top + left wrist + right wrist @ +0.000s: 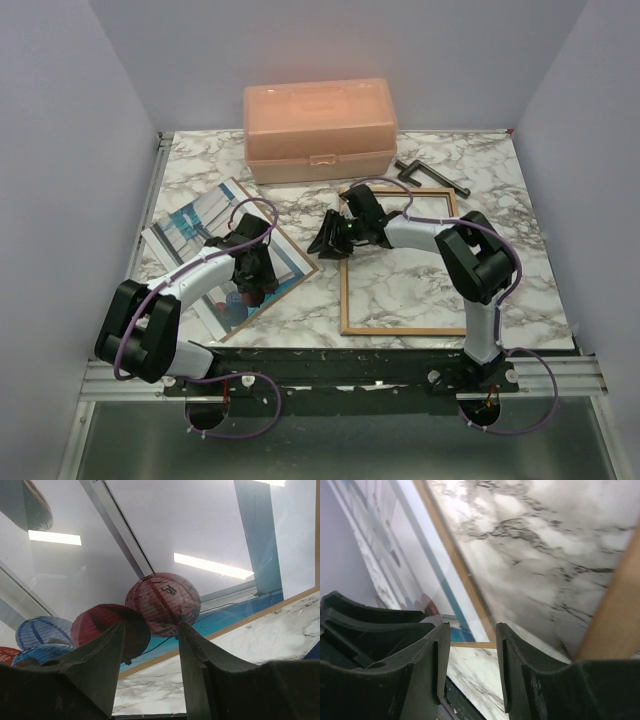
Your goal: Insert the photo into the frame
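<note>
Tan-wood frame (400, 331): flat on the marble, its left rail beside the right gripper (472, 627).
Photo (195, 215): face up, directly under the left gripper (151, 627).
Left gripper: jaws apart, holding nothing.
Right gripper: jaws apart, empty.

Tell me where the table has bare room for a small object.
Free: the strip right of the frame, the corner left of the peach box. Crowded: the middle, with left gripper over the photo, right gripper at the frame's corner.
</note>
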`<action>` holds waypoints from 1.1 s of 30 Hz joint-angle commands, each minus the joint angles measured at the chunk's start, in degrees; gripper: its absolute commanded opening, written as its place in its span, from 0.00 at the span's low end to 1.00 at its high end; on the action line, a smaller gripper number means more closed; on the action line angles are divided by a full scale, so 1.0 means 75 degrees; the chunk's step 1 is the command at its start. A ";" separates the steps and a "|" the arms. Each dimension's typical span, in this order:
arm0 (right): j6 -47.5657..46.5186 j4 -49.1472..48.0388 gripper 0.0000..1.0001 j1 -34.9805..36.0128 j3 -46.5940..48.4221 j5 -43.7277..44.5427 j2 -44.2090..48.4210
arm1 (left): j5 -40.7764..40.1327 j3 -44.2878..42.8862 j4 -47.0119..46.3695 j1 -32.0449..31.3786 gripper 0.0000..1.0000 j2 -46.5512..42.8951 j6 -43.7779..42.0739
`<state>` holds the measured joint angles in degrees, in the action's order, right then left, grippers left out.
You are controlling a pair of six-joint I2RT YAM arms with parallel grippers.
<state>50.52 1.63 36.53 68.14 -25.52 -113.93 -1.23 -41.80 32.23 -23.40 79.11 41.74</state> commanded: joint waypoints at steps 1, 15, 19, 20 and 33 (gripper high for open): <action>-0.0030 -0.0858 0.47 0.0026 0.0035 -0.1076 -0.0227 | 0.0229 -0.0063 0.0061 -0.0081 0.48 0.0204 -0.0010; -0.0879 0.0671 0.48 0.0026 0.0404 0.0458 -0.0400 | 0.0226 -0.0144 0.0121 -0.0138 0.48 0.0278 -0.0034; -0.1054 0.0931 0.48 0.0025 0.0479 0.0768 -0.0487 | 0.0225 -0.0169 0.0138 -0.0161 0.48 0.0302 -0.0045; -0.1080 0.0983 0.49 0.0027 0.0500 0.0778 -0.0510 | 0.0225 -0.0169 0.0144 -0.0162 0.48 0.0309 -0.0045; -0.0060 -0.1056 0.48 0.0035 0.0099 -0.1725 -0.1001 | 0.0031 -0.0216 0.0182 -0.0220 0.48 0.0352 -0.0046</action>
<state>46.78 -0.89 35.94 71.02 -31.20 -118.50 -1.48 -43.18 33.30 -24.25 80.58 41.50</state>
